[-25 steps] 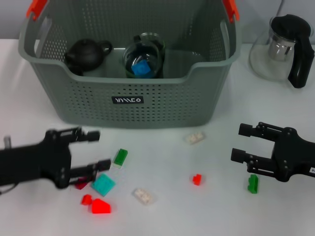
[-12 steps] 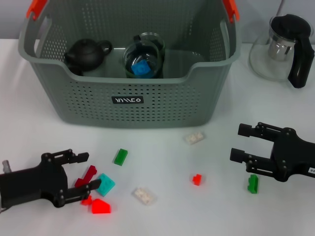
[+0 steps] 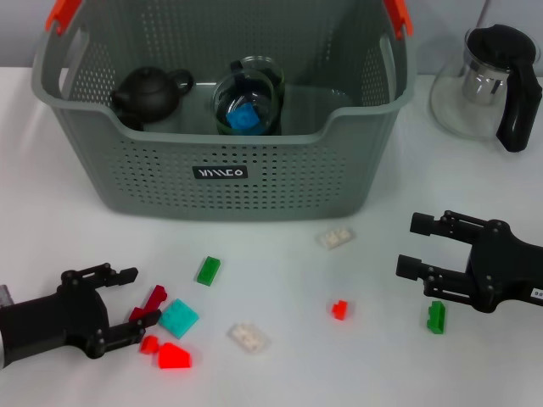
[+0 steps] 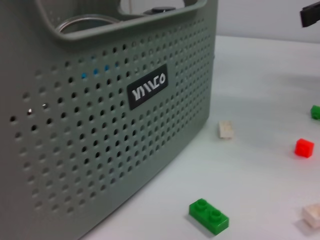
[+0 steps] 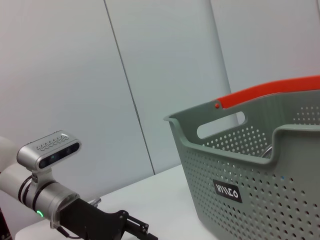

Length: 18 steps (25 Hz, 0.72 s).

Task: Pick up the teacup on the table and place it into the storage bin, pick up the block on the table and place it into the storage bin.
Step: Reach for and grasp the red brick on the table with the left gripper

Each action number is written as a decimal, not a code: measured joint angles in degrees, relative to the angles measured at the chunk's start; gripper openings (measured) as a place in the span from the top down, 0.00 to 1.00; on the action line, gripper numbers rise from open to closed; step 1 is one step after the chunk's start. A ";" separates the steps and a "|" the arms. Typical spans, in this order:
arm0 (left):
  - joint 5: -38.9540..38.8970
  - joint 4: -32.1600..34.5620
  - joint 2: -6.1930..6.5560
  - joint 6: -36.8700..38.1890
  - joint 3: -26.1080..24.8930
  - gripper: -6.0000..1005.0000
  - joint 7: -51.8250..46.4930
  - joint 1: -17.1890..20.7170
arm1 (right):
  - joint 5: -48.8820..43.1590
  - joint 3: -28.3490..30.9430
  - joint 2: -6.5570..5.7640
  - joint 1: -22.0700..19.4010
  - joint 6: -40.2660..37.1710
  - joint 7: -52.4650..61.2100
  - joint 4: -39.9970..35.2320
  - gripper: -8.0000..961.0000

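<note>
The big grey storage bin (image 3: 221, 119) sits at the back of the white table (image 3: 280, 373). Inside it are a black teapot (image 3: 151, 91) and a glass teacup (image 3: 248, 103) with a blue block (image 3: 246, 117) in it, so the cup part looks done. A glass pitcher (image 3: 488, 85) stands just right of the bin.

The right gripper (image 3: 417, 244) hovers on the right side, fingers wide open, holding nothing. It looks like it is waiting.

The left gripper (image 3: 127, 297) is low at the front left, fingers open, holding nothing. It sits right by a dark red block (image 3: 151, 302), which I think it wants to grab next.

Small blocks lie loose on the table: a teal block (image 3: 179, 317), a green block (image 3: 208, 270), a bright red block (image 3: 173, 356) and a white block (image 3: 336, 237).
</note>
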 joint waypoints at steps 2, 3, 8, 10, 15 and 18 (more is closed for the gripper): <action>0.08 -0.01 0.00 -0.61 -0.33 0.31 0.02 0.04 | 0.00 0.00 0.00 0.04 0.02 0.00 0.00 0.21; 0.13 -0.04 0.02 -0.88 -0.45 0.31 0.02 0.07 | 0.00 0.00 0.00 0.05 0.02 0.00 0.00 0.21; 0.35 -0.37 0.00 -1.38 -0.63 0.33 0.81 0.50 | 0.00 0.00 0.00 0.09 0.03 0.00 0.00 0.21; 0.39 -0.85 0.00 -1.39 -0.59 0.34 1.64 0.68 | 0.00 0.00 0.00 0.09 0.03 0.00 0.00 0.21; 0.20 -2.22 0.00 -1.56 -0.61 0.36 4.61 1.00 | 0.00 0.00 0.00 0.09 0.03 0.00 0.00 0.21; 0.02 -2.77 0.00 -2.39 -0.63 0.38 5.24 1.02 | 0.00 0.00 0.00 0.14 0.03 0.01 0.00 0.21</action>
